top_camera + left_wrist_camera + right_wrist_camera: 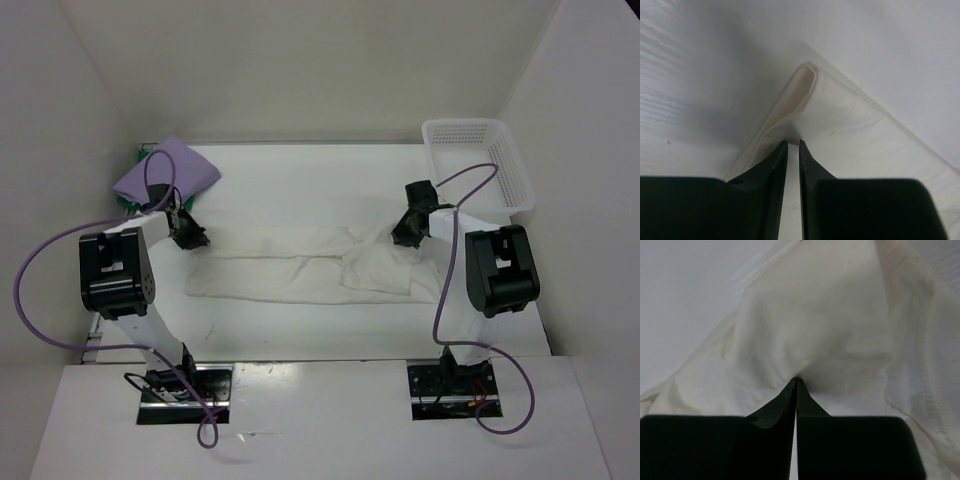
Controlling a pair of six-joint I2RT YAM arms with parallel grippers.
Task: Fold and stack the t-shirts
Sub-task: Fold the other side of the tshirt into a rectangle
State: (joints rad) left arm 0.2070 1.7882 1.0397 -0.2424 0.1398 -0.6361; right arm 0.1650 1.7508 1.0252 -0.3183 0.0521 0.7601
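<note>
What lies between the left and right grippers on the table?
Only the cream-white t-shirt, spread lengthwise from the left gripper to the right gripper; the top external view shows it.

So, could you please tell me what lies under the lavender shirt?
Green cloth peeks out at the left edge of the lavender shirt; the rest of it is covered, so its fold cannot be seen.

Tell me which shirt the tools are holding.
The cream shirt, spread mid-table; the purple shirt lies folded on the green shirt, far left.
</note>
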